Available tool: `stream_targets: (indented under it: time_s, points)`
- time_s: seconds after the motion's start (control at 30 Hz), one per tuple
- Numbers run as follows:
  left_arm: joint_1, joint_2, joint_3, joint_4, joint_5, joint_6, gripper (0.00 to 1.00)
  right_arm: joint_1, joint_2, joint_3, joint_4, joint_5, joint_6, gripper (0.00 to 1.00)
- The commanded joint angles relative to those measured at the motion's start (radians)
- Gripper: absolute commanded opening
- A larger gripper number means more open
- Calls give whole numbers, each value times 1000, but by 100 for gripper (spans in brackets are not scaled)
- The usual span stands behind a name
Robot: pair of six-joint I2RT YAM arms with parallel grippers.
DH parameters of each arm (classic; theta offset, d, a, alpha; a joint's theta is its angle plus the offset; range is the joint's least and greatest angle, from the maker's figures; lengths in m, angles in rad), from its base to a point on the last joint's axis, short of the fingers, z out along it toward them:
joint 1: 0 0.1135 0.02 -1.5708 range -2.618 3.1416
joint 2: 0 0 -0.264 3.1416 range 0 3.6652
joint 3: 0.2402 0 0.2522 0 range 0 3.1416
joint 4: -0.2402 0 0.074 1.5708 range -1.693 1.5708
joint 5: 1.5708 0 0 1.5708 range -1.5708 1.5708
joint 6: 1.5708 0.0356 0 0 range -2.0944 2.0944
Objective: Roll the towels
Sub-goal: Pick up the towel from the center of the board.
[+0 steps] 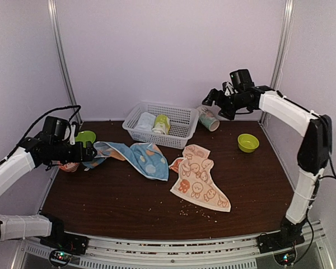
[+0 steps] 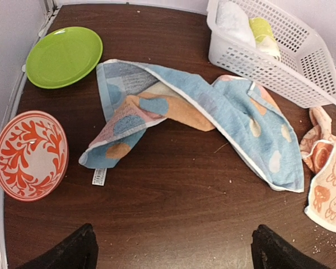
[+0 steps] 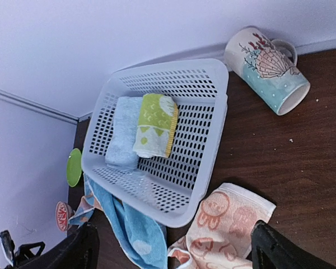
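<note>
**Two loose towels on a dark table, both claws wide**

We see the light blue spotted towel [image 1: 148,159] crumpled left of centre on the dark wooden table [image 1: 112,196], just beside the white basket [image 1: 176,137] at 12 o'clock. The peach-orange cartoon towel [image 1: 200,180] lies spread out at its 4 o'clock. The left gripper [image 1: 87,152] hovers at 9 o'clock, fingers spread wide and empty. The right gripper [image 1: 214,98] hangs at 1 o'clock above a shell-print mug [image 1: 208,119] lying on its side, its fingers equally wide and holding nothing.
</note>
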Motion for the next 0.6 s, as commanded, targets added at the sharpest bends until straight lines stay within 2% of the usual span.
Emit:
stream_targets:
  time_s: [0.0, 0.17, 0.33, 0.43, 0.57]
  points:
    - [-16, -68, -47, 81, 72, -3, 98, 71, -299, -315, 13, 151, -108, 92]
    - [-101, -101, -98, 148, 66, -38, 98, 214, -607, -726, 1, 297, -131, 87]
    - [-250, -69, -99, 207, -13, -86, 98, 326, -817, -1074, 9, 339, -35, 72]
    - [-339, -34, -91, 236, -65, -121, 97, 358, -921, -1225, 32, 340, 23, 62]
    - [-436, 23, -75, 259, -112, -166, 97, 371, -992, -1341, 51, 323, 64, 57]
